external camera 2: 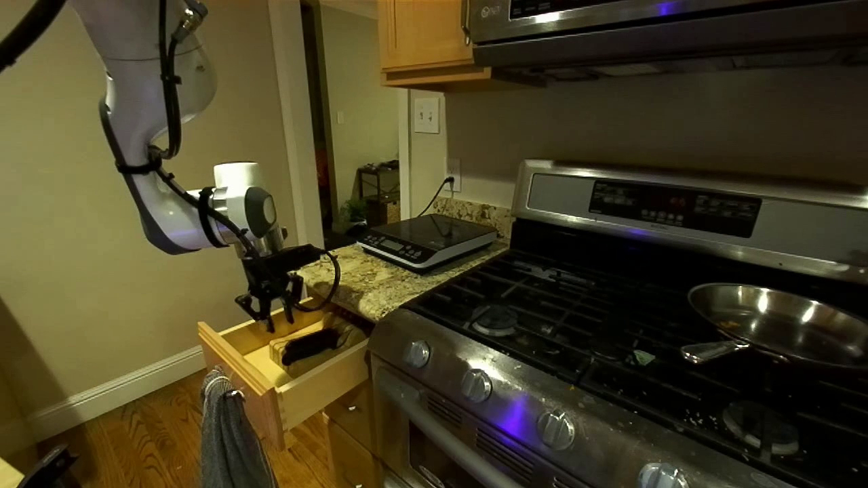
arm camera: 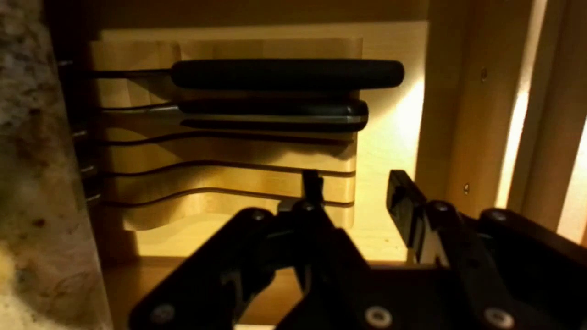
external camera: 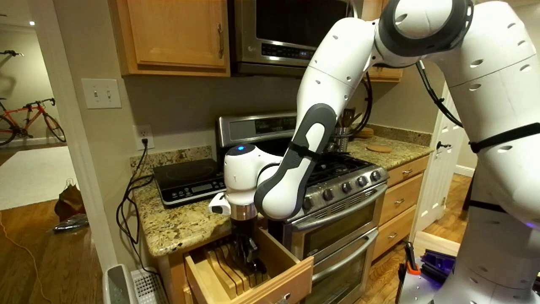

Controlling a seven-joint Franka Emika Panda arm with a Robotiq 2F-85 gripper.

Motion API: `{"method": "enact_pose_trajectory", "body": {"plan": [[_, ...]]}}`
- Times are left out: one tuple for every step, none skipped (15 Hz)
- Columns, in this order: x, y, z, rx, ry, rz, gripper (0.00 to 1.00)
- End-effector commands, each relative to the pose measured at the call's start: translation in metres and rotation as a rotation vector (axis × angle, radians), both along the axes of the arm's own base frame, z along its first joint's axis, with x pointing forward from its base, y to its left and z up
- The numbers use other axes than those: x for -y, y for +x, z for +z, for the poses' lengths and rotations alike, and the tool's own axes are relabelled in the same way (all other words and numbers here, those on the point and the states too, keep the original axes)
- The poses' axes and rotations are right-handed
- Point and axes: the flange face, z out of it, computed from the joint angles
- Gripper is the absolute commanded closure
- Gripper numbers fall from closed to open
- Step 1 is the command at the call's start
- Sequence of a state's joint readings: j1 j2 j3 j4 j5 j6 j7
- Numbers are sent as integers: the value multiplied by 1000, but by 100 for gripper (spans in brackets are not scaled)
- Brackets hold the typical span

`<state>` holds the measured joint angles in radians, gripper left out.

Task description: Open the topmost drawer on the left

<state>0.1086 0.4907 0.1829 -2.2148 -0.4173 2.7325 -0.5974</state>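
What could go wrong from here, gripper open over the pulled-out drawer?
1. Collision: with the gripper open over the drawer, going lower could strike the slotted wooden knife block.
2. Disturbed knives: two black-handled knives sit in that block; a sweep across might knock one out of its slot.
3. Snag: in an exterior view, a black cable loop at the wrist bulges toward the granite countertop and might catch its edge.

There are two fingers (arm camera: 403,197), two knives (arm camera: 284,74), one open drawer (external camera 2: 322,388) and one pan (external camera 2: 786,318).
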Motion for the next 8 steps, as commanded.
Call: {"method": "enact_pose_trajectory", "body": {"plan": [[-6,-9,-10,-32,-9,-31,87],[-7,-12,-13,-39,-10,-29,93],[-8,-15,-15,-47,-7,-27,96],[-10,-18,-16,-52,-8,-26,97],[-10,-20,-17,-62,-5,-23,98],[-11,-24,-18,-72,-4,-21,100],[-13,-28,-19,-83,-3,-16,98],[-15,-32,-21,-97,2,-10,97]]}}
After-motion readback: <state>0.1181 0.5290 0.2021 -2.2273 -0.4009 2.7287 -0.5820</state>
